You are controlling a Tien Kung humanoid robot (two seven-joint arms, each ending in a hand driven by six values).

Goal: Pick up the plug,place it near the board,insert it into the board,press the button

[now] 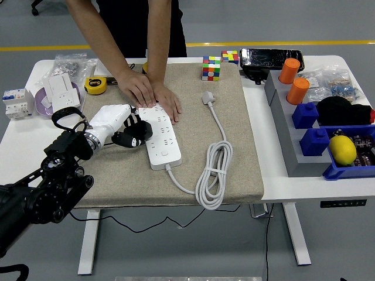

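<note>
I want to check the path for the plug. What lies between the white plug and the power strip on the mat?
In the head view, only bare tan mat separates the plug from the power strip; the person's hand rests on the strip's far end.

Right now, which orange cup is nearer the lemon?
The lower orange cup, standing just above the blue block; the other orange cup stands farther back from the lemon.

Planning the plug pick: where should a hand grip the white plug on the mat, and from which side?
Grip the white plug across its short body from above. It lies flat on the mat, and its cable exits toward the near edge, so come from the far or right side, clear of the cable and the power strip.
</note>
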